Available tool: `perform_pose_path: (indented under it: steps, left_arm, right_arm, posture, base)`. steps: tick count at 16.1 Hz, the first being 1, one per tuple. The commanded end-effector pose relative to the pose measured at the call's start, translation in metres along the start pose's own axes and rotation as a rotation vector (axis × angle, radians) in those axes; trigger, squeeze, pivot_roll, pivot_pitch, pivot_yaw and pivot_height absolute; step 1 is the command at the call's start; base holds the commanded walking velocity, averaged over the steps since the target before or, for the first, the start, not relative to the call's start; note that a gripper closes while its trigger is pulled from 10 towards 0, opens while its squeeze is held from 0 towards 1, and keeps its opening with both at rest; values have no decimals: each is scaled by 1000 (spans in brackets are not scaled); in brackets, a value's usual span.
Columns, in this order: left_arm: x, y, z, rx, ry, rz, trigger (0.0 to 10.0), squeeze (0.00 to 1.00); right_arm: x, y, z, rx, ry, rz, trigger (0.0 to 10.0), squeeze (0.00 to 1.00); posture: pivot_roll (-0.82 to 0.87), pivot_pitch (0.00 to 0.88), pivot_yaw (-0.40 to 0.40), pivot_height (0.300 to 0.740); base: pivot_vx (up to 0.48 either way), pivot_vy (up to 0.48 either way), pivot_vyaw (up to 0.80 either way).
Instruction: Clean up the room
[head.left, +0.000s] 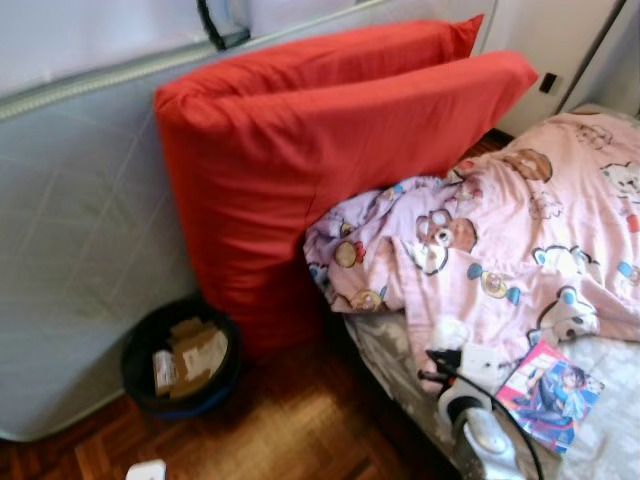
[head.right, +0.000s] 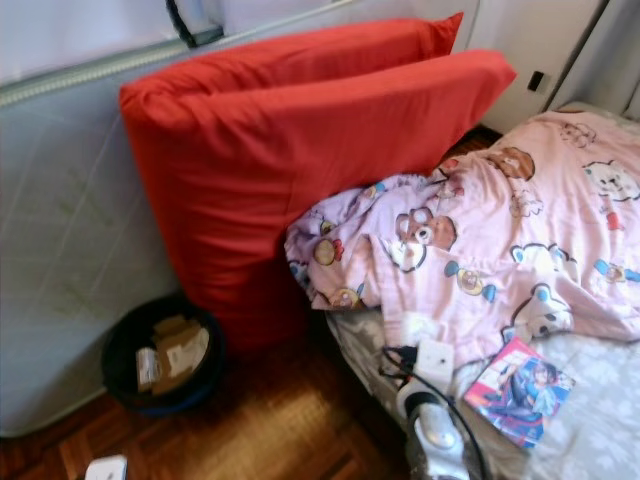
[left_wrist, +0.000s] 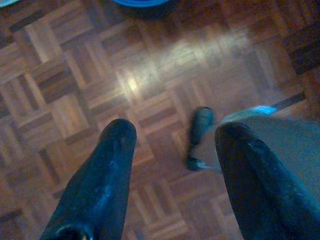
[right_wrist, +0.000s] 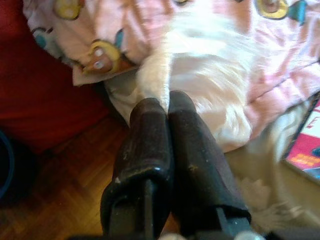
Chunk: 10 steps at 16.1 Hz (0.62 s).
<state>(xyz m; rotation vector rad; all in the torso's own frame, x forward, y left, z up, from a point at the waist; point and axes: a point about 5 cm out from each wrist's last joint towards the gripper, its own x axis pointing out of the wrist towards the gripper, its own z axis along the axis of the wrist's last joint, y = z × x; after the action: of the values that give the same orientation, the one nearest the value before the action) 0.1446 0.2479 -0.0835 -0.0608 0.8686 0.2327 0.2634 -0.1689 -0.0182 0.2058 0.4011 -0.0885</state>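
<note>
While the right gripper (right_wrist: 167, 107) pinches a white tissue (right_wrist: 200, 60) off the bed (head.left: 610, 400), the bin (head.left: 180, 360) seems next; left gripper (left_wrist: 172, 145) hangs open.

Silver right arm (head.left: 490, 435) — black cable, black fingers (right_wrist: 150, 150).

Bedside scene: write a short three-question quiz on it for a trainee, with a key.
1. True or false: the right gripper has its fingers closed on a white fluffy item at the edge of the pink blanket.
2. What stands on the wooden floor beside the red cushions?
A. a dark bin holding cardboard scraps
B. a lamp
C. a chair
3. Fill in: a colourful ____ lies on the bed near the blanket's lower edge.

Key
1. True; the fingers are pressed together with the white material pinched at their tips.
2. A, the bin.
3. Magazine.
</note>
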Motion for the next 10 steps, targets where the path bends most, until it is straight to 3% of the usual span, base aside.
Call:
perform_pose_path:
  steps: [1,5,10]
  left_arm:
    - [-4,9,-10,0,35,20,10000,0]
    - [-4,9,-10,0,32,18,10000,0]
    - [-2,-5,-9,2,32,3,10000,0]
  right_arm:
    - [0,10,-2,10,10,24,10000,0]
    - [1,11,-2,6,12,30,10000,0]
    - [2,13,-1,4,15,37,10000,0]
  posture:
    - [84,124,2,740]
    - [85,118,4,740]
    - [84,97,4,740]
  base:
    - [0,330,0]
    - [0,324,0]
    - [0,322,0]
